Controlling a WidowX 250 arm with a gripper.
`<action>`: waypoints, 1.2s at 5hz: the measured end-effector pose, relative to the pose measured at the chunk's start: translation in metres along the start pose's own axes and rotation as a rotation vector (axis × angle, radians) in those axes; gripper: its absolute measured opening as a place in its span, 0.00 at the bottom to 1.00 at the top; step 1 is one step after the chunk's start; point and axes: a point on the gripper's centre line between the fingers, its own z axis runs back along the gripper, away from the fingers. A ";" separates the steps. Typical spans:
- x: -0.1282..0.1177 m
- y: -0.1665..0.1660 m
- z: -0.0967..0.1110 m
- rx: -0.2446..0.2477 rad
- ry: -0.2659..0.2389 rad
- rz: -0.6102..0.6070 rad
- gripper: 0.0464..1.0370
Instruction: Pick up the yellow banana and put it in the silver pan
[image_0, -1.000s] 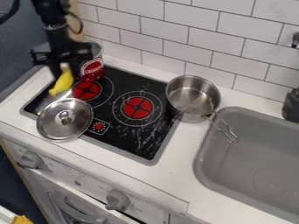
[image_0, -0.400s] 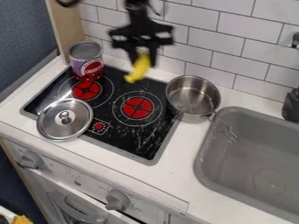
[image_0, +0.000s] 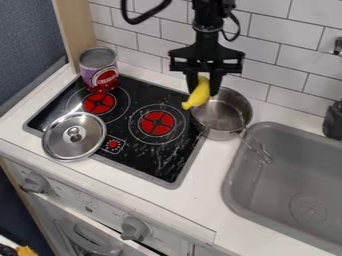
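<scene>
The gripper (image_0: 204, 88) hangs down in the upper middle of the view, shut on the yellow banana (image_0: 198, 93). The banana tilts, with its lower end pointing down and to the left. In the view it overlaps the upper left part of the silver pan (image_0: 224, 119), whose rim is partly hidden behind it and the gripper. The pan stands on the counter at the right edge of the stove, its wire handle pointing down and right toward the sink.
A silver lid (image_0: 73, 136) lies on the left of the black stovetop (image_0: 133, 159). At the stove's back left stands a can (image_0: 99, 70). The grey sink (image_0: 291, 176) is on the right, and a tiled wall (image_0: 159, 32) rises behind the counter.
The gripper has moved right with the banana in its grip, from above the can, across the back of the stove, to the pan. The pan, lid and can have stayed put.
</scene>
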 end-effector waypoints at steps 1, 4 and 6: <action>0.002 -0.010 -0.010 0.010 0.004 -0.006 0.34; 0.003 -0.013 -0.041 0.057 0.031 0.022 0.39; 0.001 -0.010 -0.045 0.077 0.025 0.063 0.95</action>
